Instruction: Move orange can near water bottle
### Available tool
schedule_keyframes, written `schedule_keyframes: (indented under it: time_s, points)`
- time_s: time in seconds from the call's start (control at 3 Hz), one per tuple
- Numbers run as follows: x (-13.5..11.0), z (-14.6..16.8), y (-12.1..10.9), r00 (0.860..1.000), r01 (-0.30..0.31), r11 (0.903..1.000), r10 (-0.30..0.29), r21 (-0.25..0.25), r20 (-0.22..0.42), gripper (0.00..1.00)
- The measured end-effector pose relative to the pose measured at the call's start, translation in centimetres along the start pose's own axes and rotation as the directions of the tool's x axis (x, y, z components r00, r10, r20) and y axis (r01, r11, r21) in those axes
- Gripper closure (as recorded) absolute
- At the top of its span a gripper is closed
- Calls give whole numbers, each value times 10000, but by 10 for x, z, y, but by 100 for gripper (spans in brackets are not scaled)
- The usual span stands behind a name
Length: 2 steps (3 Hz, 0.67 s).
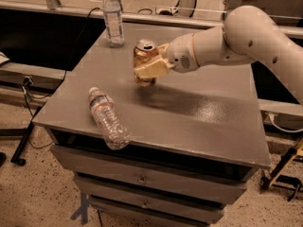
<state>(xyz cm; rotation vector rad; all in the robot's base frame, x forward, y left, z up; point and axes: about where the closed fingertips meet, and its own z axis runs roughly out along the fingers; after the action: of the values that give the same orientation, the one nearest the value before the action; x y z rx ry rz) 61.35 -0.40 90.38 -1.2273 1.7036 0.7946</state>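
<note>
The orange can (pixel 144 52) is upright, with its silver top showing, and is held just above the middle of the grey table (pixel 203 112). My gripper (pixel 147 69) is shut on the can, with the white arm reaching in from the right. The water bottle (pixel 108 118), clear with a white cap and a red-edged label, lies on its side near the table's front left edge, left of and nearer the front than the can.
Another clear bottle (pixel 113 17) with a pale bluish label stands upright at the table's back left. The table has drawers (pixel 142 178) below its front edge. Metal stands and cables sit on the floor at both sides.
</note>
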Motion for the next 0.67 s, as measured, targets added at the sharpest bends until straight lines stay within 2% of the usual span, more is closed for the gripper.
schedule_keyframes:
  time_s: [0.33,0.67]
  points:
    - [6,14,14,9995,-310,9984,314,-466,62,100]
    - [8,24,24,9989,-431,9953,444,-865,131,82]
